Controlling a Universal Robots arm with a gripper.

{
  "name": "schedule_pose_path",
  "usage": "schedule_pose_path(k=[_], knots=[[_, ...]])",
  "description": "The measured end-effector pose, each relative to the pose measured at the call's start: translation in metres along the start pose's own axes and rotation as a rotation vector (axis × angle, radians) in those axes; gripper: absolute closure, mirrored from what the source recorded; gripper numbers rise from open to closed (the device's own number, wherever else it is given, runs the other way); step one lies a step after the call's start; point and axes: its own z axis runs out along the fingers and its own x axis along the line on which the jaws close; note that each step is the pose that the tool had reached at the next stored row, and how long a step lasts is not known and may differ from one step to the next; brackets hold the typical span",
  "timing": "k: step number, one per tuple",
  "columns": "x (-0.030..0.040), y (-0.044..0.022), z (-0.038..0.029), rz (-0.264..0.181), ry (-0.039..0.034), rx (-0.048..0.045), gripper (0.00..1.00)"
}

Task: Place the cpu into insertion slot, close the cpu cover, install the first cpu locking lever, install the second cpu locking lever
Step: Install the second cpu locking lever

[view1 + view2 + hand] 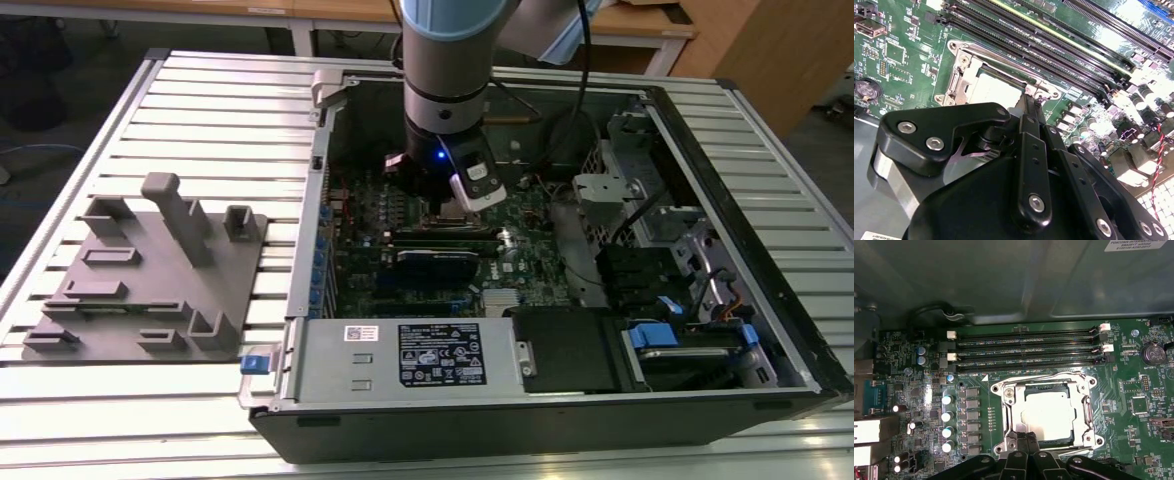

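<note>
The cpu (pixel 1049 412) lies in the insertion slot (pixel 995 388) on the green board, its dull silver top showing through the cut-out of the cpu cover (pixel 1081 410). The cover lies flat over it. A thin wire locking lever (pixel 1039 376) runs along the socket's side nearest the memory slots; I cannot tell whether it is latched. My gripper (pixel 1025 439) is shut, with its fingertips together at the socket's edge and nothing seen between them. The second wrist view shows the gripper (pixel 1030 102) beside the cpu (pixel 994 87). In the exterior view the gripper (pixel 447 210) hangs low inside the open computer case.
Long black memory slots (pixel 1024 347) run beside the socket, with a row of capacitors (pixel 947 422) on another side. The case walls (pixel 727 180) ring the board, and a power supply (pixel 400 355) sits at the front. A grey fixture plate (pixel 147 270) lies at the exterior view's left.
</note>
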Motion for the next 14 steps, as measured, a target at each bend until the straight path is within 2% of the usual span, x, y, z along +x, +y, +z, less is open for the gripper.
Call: schedule_pose_path(k=[6, 7, 9, 12, 14], knots=[[0.0000, 0.0002, 0.0001, 0.000, -0.0001, 0.0002, 0.90], [0.0000, 0.0004, 0.0001, 0.000, -0.0002, 0.0034, 0.90], [0.0001, 0.0008, 0.0001, -0.001, -0.0013, 0.0185, 0.90], [0.0001, 0.0008, 0.0001, -0.002, -0.0021, 0.0319, 0.90], [0.0001, 0.0008, 0.0001, -0.002, -0.0031, 0.0445, 0.90]])
